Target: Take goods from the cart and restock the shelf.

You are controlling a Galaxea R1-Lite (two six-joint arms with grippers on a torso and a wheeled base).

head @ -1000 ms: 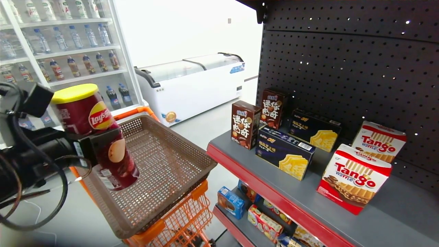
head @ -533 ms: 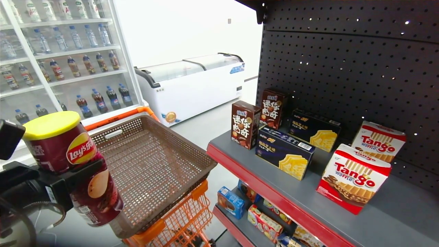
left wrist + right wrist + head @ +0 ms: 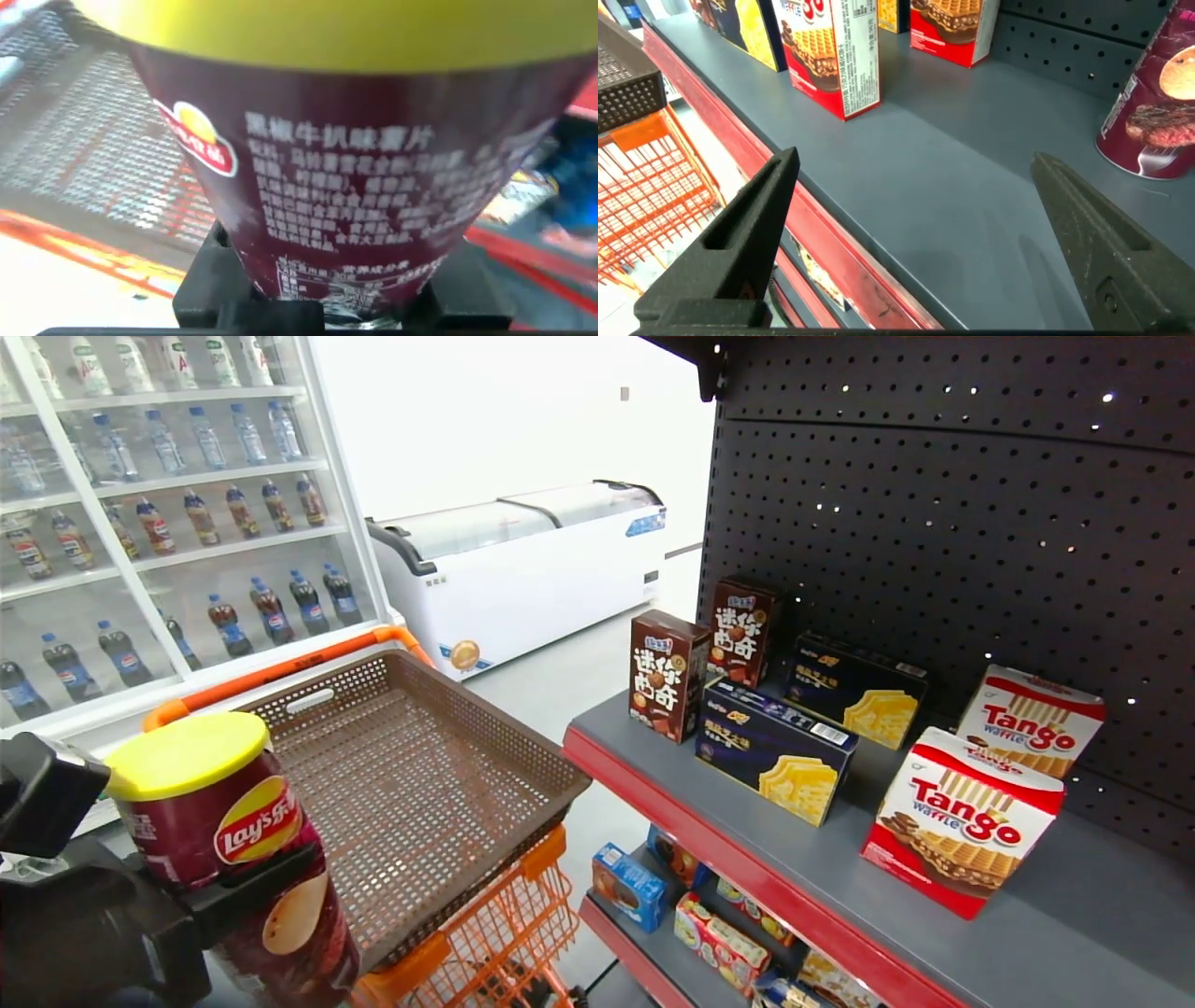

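From where I stand, the head view shows the left gripper [image 3: 245, 889] closed on a dark red chip can [image 3: 219, 821] with a yellow lid. One black finger crosses the can's front and the other is hidden behind it. The can is upright, just beside the near corner of the brown basket [image 3: 523, 761] on the orange cart [image 3: 485, 943], well apart from the grey shelf [image 3: 719, 826], and its base is cut off at the picture's edge. In the left wrist view the chip can [image 3: 346, 177] looms large, clamped low down between the gripper's [image 3: 327, 294] two black fingers [image 3: 207, 285]. Its lid is cropped, its small print is blurred, and basket mesh [image 3: 79, 140] shows behind it. In the right wrist view the right gripper [image 3: 915, 161] hangs over the shelf board [image 3: 962, 215] with its jaws spread wide and only bare board between them. Beyond it stand a red wafer box [image 3: 831, 56] and a second chip can [image 3: 1156, 103], which is cut off at the edge.
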